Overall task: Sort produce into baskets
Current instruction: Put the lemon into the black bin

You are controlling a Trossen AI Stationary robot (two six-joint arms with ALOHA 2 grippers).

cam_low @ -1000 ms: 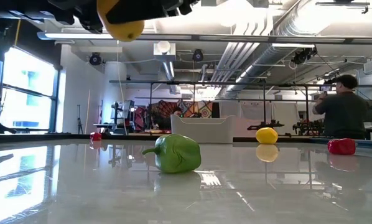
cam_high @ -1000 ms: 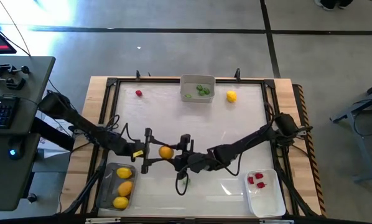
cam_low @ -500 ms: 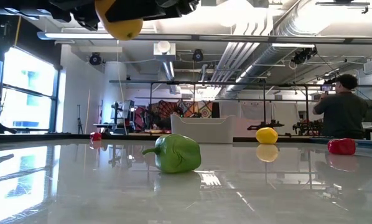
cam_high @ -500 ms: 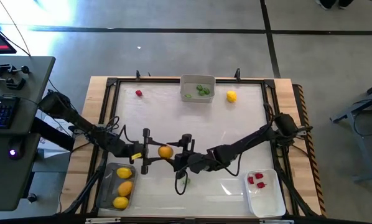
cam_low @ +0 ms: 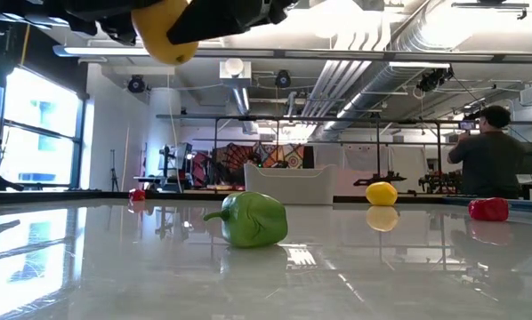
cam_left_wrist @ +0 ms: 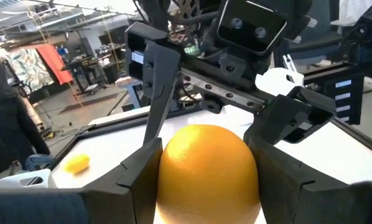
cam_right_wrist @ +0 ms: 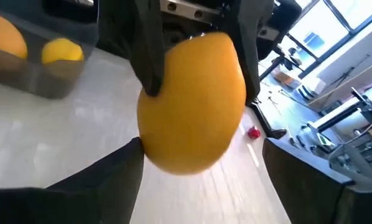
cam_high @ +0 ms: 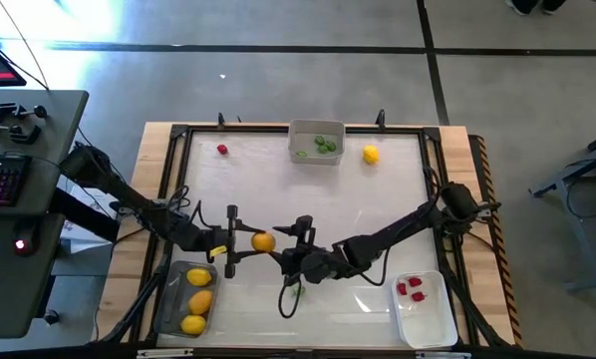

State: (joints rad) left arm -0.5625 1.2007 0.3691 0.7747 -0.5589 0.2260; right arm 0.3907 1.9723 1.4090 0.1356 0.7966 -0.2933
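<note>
Midair, the orange fruit (cam_high: 263,241) sits clamped in the left gripper's (cam_high: 234,241) jaws (right gripper's (cam_high: 296,246) jaws spread, flanking it).

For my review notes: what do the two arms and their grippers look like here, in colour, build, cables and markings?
Both arms are dark, slender and jointed. The left gripper has flat, angular black fingers; a small yellow tag sits on the left wrist. The right gripper is black too, and a thin dark cable loops below it. A black camera module with two lenses is mounted on the right arm.
</note>
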